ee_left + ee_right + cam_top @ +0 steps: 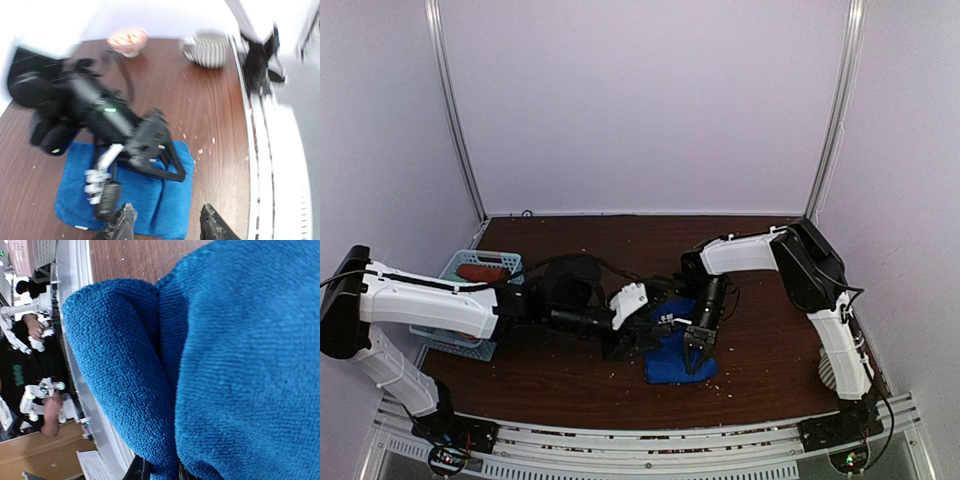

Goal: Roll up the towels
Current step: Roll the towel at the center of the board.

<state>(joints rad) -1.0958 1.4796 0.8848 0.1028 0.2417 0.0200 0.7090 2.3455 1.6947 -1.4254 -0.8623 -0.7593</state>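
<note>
Right now, looking at blue towel (670, 365) lying front-centre on table (570, 385), doubled over w/ a thick rounded fold along one edge. Clamped on that towel: R gripper (697, 356), pointing down, jaws narrow, cloth bunched btwn them per R wrist view. Hovering just at towel's left edge: L gripper (167, 226), jaws partly apart, nothing btwn fingertips. Well left of towel: basket (448, 268) w/ red towel (482, 272) inside. Past towel in L wrist view: bowl (127, 40) and cup (207, 47), both upright, well apart from it.
</note>
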